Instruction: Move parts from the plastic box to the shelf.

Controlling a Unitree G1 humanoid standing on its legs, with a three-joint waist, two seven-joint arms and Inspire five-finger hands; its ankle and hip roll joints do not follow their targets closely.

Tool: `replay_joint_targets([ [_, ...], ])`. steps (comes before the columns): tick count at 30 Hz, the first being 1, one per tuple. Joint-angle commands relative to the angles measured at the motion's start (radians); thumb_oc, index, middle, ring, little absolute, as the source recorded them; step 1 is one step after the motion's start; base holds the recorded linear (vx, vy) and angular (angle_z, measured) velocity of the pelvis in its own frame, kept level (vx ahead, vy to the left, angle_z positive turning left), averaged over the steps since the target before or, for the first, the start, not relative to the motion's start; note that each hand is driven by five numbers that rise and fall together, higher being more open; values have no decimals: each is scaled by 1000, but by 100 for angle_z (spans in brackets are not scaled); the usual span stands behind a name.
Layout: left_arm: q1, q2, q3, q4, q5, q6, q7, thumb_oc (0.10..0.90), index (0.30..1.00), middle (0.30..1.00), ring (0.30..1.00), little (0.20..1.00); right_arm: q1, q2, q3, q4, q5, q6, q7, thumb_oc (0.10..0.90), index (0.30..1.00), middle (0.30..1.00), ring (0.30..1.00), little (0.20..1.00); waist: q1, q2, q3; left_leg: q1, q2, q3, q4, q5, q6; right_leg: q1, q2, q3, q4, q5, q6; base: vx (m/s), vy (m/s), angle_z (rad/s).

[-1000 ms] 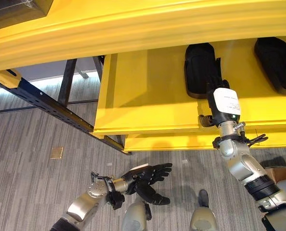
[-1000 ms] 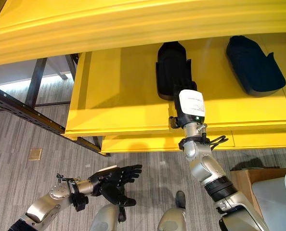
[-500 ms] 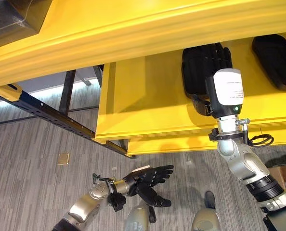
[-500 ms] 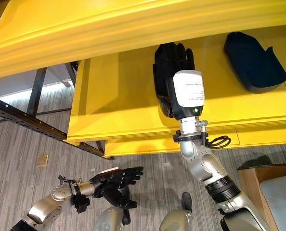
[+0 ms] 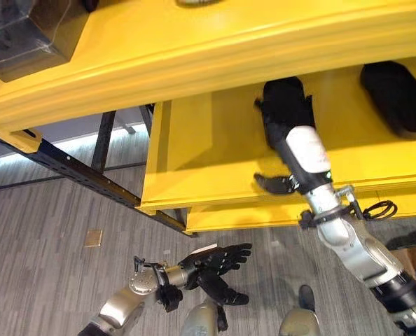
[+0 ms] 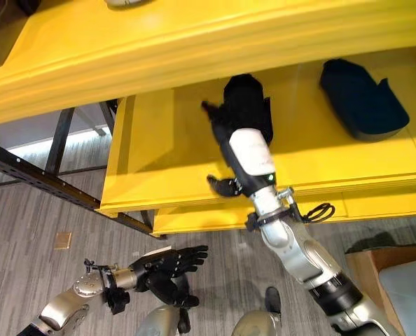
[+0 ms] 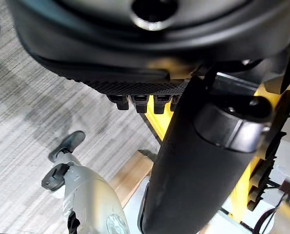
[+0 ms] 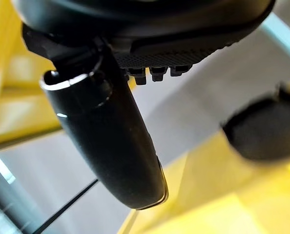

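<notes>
The yellow shelf (image 5: 215,150) fills the upper half of the left eye view, with an upper board across the top and a lower board beneath it. On the lower board lie 2 black parts: one part (image 5: 283,105) right of centre and a second part (image 5: 397,94) at the right edge of the frame, well apart from each other.

The right robot hand (image 5: 281,119) reaches up from the lower right, over the front lip of the lower board, and hovers above the first part. Its thumb (image 5: 274,183) sticks out to the left, apart from the part, near the board's front edge. The fingers are open and do not grip the part; in the right wrist view the fingers appear straight and the thumb extended.

The left robot hand (image 5: 215,262) hangs low at the bottom centre of the frame above the grey carpet floor (image 5: 47,259), fingers spread and relaxed, holding nothing.

A dark box (image 5: 22,35) sits in the upper left corner on the upper board; its contents cannot be made out.
</notes>
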Motion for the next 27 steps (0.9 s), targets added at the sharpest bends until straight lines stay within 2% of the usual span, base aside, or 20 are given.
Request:
replay_joint_targets([
  [1,15,14,57,-36,-32,-50,-25,900,1000,1000,1000,1000,-66,-16,-65,-161,73,-150,12,900,1000,1000,1000,1000,-8,-62,-91,128,107,74,-5,-109,-49,-75,7,-12,-1,48,-57,33,-21,-15],
  [8,57,15,101,-6,6,-79,-22,900,1000,1000,1000,1000,87,-73,-188,-170,139,-157,46,900,1000,1000,1000,1000,-40,-102,-125,140,122,122,-5,-119,-58,-66,19,-27,-43,67,-40,-2,-17,-12],
  [13,68,13,140,-9,3,-80,-30,900,1000,1000,1000,1000,192,-78,-252,-179,220,-174,133,900,1000,1000,1000,1000,-65,-125,-143,163,126,152,-5,-129,-55,-69,30,-10,-43,70,-38,0,7,-17],
  [17,69,14,155,-26,10,-62,-32,900,1000,1000,1000,1000,229,-67,-288,-175,271,-155,102,900,1000,1000,1000,1000,-77,-138,-157,177,127,160,-5,-135,-53,-66,38,2,-43,70,-39,17,-5,-14],
  [19,73,7,163,-28,17,-58,-26,900,1000,1000,1000,1000,253,-45,-322,-146,297,-145,54,900,1000,1000,1000,1000,-85,-144,-166,188,128,168,-5,-141,-51,-62,45,7,-43,68,-41,26,-3,-7],
  [27,86,0,200,-43,18,-43,-28,900,1000,1000,1000,1000,342,21,-419,-91,303,-109,-62,900,1000,1000,1000,1000,-115,-144,-177,211,123,185,-5,-156,-44,-60,49,35,-43,70,-40,3,17,-10],
])
